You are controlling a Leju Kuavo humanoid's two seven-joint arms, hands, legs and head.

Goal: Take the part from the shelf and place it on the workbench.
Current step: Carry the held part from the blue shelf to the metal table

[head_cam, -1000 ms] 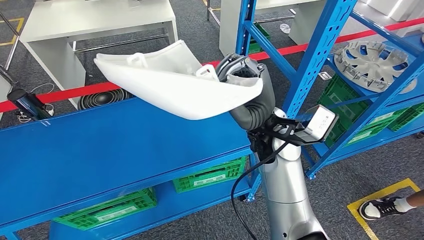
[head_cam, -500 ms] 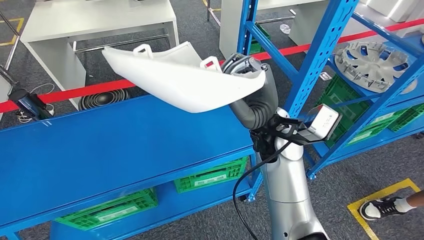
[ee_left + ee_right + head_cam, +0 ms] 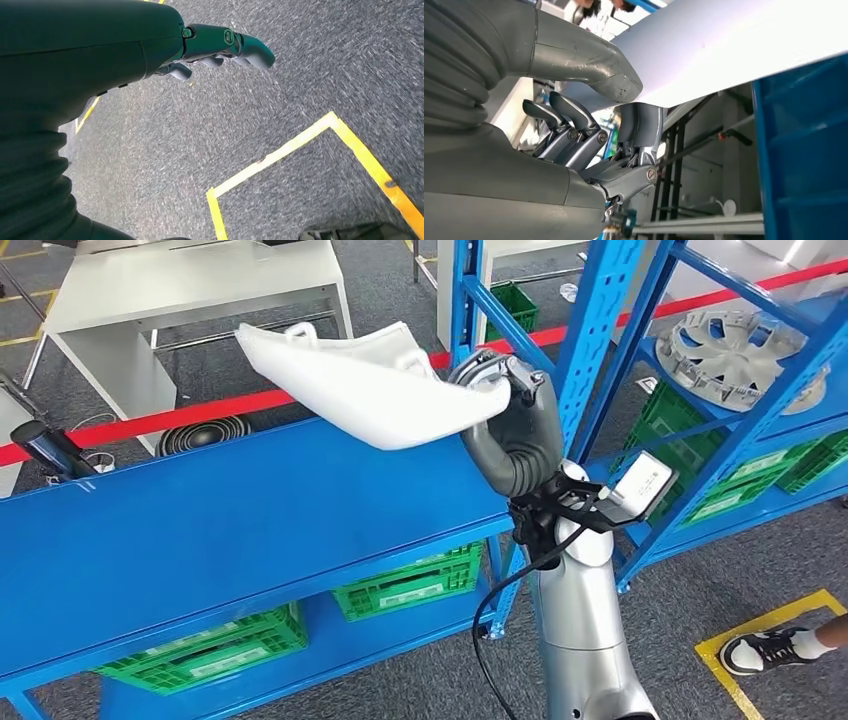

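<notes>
Grey carpet with yellow floor tape surrounds blue shelf — above it the right hand grips the white part, left hand hanging spread, holding nothing.

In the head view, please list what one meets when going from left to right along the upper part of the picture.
White workbench → white part → right hand → blue shelf post → silver wheel cover.
</notes>
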